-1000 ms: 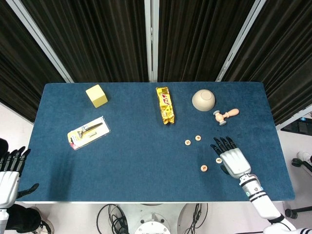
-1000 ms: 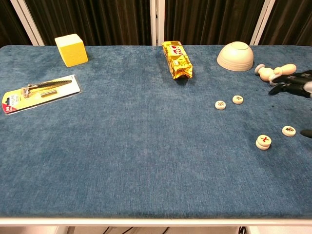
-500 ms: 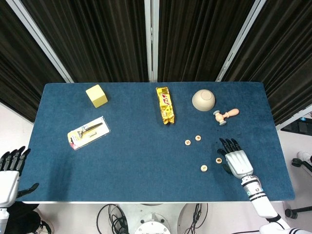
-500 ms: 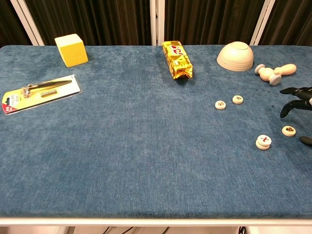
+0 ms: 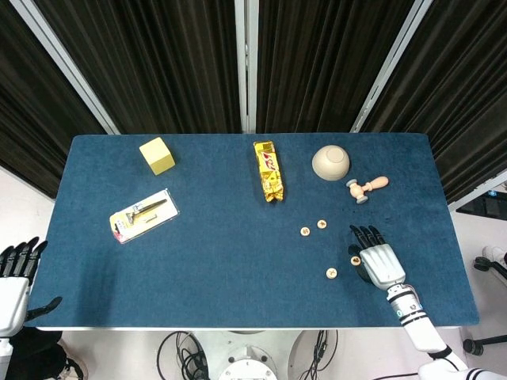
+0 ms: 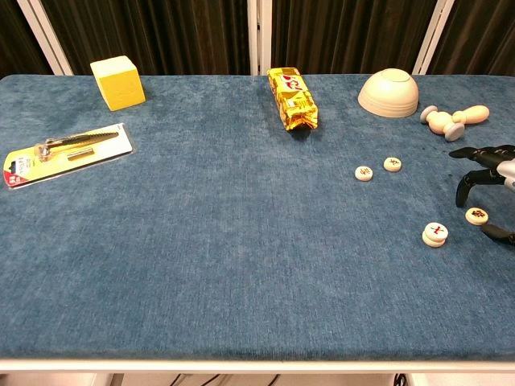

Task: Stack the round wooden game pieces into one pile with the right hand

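Red marks on the round wooden pieces [image 6: 434, 233] and the yellow packet's [image 6: 292, 98] print are illegible.

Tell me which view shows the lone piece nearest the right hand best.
Chest view: the single piece lies in plain sight between the right hand's curled fingers. In the head view it shows too, but smaller.

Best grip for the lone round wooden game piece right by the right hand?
Pinch the flat round wooden game piece across its thin rim, coming straight down. It lies flat on the blue cloth table, so only the edge offers purchase. The right hand is down around it, fingers curled downward, nothing held.
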Robot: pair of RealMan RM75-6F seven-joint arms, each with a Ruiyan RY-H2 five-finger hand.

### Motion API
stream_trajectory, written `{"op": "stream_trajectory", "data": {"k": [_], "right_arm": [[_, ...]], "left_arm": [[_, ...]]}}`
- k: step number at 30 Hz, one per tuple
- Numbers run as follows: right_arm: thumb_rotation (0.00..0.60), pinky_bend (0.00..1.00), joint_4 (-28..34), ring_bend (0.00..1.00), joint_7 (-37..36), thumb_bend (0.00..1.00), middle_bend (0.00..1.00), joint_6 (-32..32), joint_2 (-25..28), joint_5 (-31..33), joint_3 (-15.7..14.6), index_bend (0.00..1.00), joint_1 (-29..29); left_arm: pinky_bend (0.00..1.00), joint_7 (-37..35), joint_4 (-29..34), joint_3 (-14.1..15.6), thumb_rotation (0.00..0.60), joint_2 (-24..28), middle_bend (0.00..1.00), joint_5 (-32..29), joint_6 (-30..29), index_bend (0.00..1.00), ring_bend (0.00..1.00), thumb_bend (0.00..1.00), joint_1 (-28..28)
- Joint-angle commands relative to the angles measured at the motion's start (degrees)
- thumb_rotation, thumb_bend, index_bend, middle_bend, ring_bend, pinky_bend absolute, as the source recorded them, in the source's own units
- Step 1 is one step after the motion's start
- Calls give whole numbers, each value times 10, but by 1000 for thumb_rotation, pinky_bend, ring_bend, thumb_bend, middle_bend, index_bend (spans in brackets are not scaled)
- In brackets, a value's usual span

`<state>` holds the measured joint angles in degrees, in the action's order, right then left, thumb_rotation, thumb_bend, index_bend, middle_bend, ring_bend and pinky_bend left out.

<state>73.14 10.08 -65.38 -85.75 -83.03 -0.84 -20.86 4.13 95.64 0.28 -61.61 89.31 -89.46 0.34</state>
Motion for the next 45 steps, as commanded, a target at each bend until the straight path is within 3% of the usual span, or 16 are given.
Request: {"op": "stream_trajectory", "data": {"k": [1,19,30,38,45], "right_arm": [[600,0,2,0,2,222,9,1,1,0,1,417,0],[600,0,14,0,-2,236,20,-11,11,-10,7,493,3],[600,0,94,0,19,236,32,-31,52,-41,0,493,3],[600,0,163,0,63,236,39,-1,79,-41,-12,493,-6],[600,0,177,0,90,236,40,26,73,-20,-5,493,-17]], "left_arm": [[0,1,0,0,600,0,0,0,0,29,0,75,0],[0,1,1,1,600,0,0,1,-2,29,0,75,1],[0,0,3,2,600,2,0,6,-6,29,0,75,3],[0,-1,4,2,600,3,0,5,-6,29,0,76,3],[0,-5,4,2,600,4,0,5,-6,29,0,76,3]]}}
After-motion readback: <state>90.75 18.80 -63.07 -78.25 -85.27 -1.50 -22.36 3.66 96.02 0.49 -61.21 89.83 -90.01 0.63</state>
